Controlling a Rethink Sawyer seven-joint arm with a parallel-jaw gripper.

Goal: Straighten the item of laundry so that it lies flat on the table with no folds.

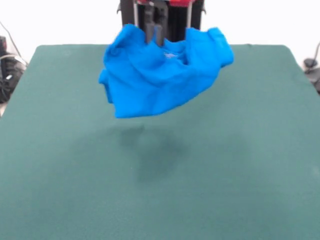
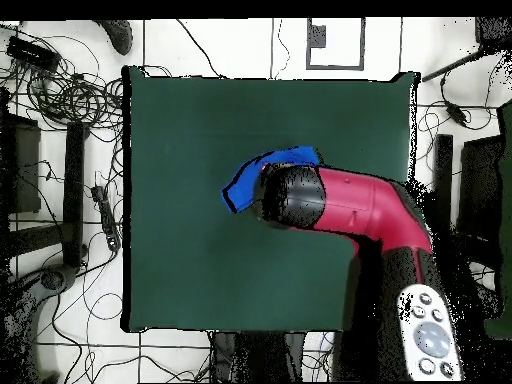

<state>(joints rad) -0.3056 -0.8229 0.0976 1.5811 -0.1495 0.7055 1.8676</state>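
Observation:
The item of laundry (image 1: pixel 160 75), a bright blue T-shirt, hangs bunched and crumpled in the air above the table (image 1: pixel 60 160). A bit of white print shows among its folds near the top. My gripper (image 1: pixel 156 36) comes down from above and is shut on the shirt's upper edge, with cloth rising on both sides of it. The shirt's shadow falls on the green cloth below it. In the overhead view the red arm (image 2: pixel 350 205) covers most of the shirt (image 2: pixel 262 168), and only a blue fringe shows past the arm's black end over the table (image 2: pixel 180 130).
Cables and dark equipment (image 2: pixel 70 110) lie on the floor along one side of the table. More cables and stands (image 2: pixel 450 150) are on the opposite side. Dark objects (image 1: pixel 7 65) sit just off the table's left edge in the front view.

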